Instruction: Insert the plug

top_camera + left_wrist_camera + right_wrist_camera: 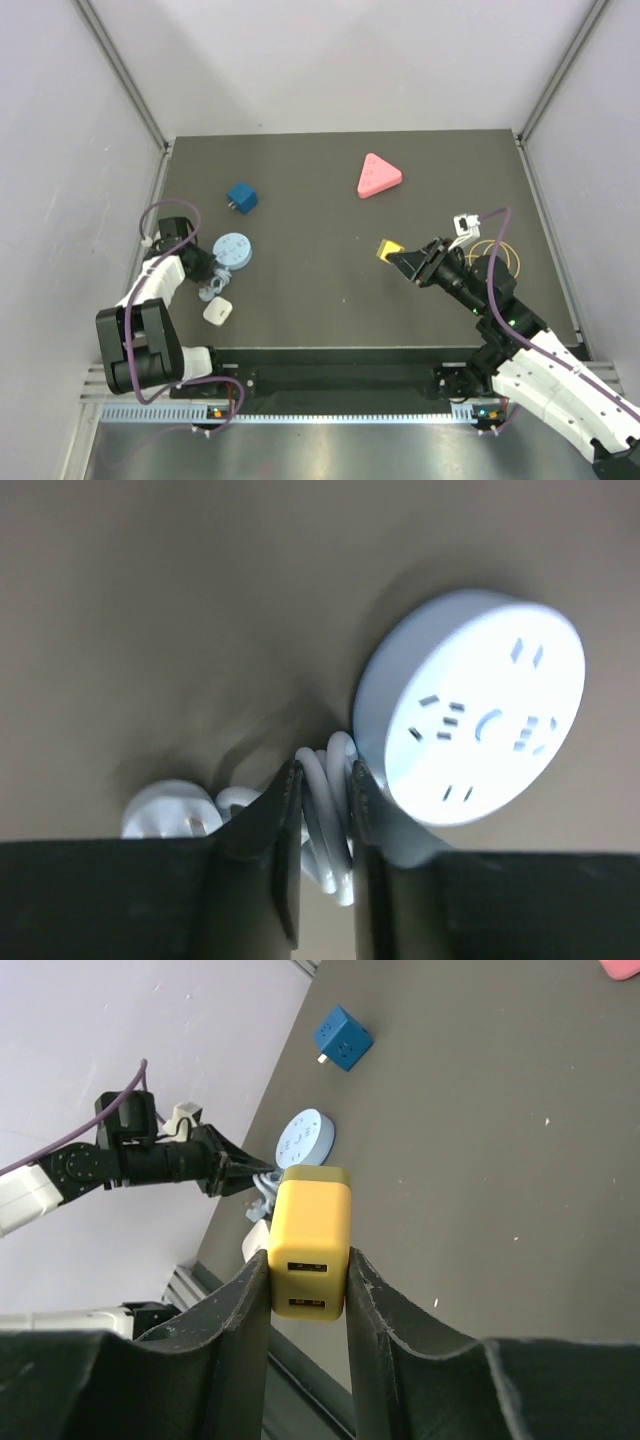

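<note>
- The left hand (208,272) is closed on the white cord (327,815), one finger pressed to each side of the coil, just left of the round socket (234,250).
- The socket lies flat near the left edge of the surface (320,310), its holes facing up.
- The cord's white plug (218,312) rests on the near side of the socket, close to the front edge.
- The right hand (402,258) is clamped on a yellow USB charger (388,247), lifted off the surface well to the socket's right, with bare surface between them.
- A blue cube adapter (241,197) sits just beyond the socket.
- A pink triangular piece (378,176) lies farther right and beyond.
</note>
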